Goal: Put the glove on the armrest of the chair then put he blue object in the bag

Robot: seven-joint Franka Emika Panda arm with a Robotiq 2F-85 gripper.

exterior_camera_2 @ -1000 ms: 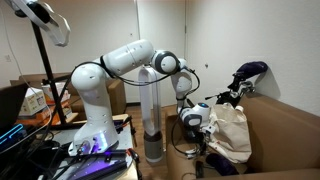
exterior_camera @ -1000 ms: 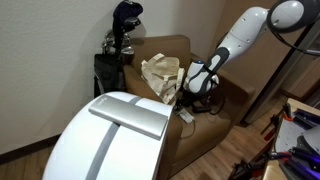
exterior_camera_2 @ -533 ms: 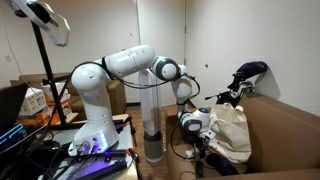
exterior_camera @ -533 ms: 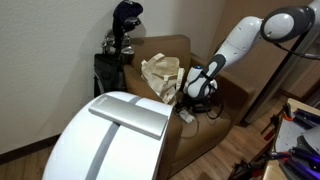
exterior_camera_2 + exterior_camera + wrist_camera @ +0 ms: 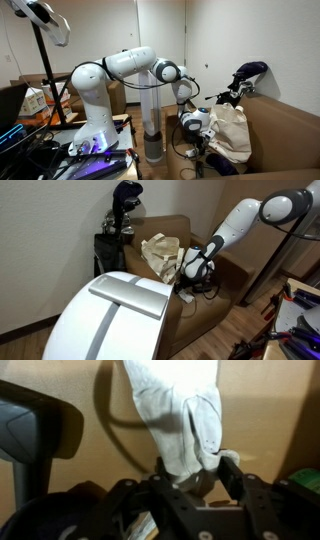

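My gripper [image 5: 197,466] is closing on a white glove [image 5: 185,415], which hangs out from between the jaws over brown chair fabric. In both exterior views the gripper [image 5: 197,266] [image 5: 193,122] hovers low by the brown armchair [image 5: 172,226] [image 5: 285,130], near its armrest [image 5: 218,298] on the robot's side. A beige cloth bag [image 5: 160,254] [image 5: 232,128] stands on the seat right beside the gripper. A dark bluish object lies on the seat in front of the bag.
Golf clubs with dark head covers [image 5: 124,202] [image 5: 243,76] lean behind the chair. A large white rounded device [image 5: 110,315] fills the foreground. Cables hang below the gripper [image 5: 190,150]. A tripod and cluttered desk [image 5: 30,100] stand beside the robot base.
The gripper has dropped slightly toward the chair. The bag has not moved.
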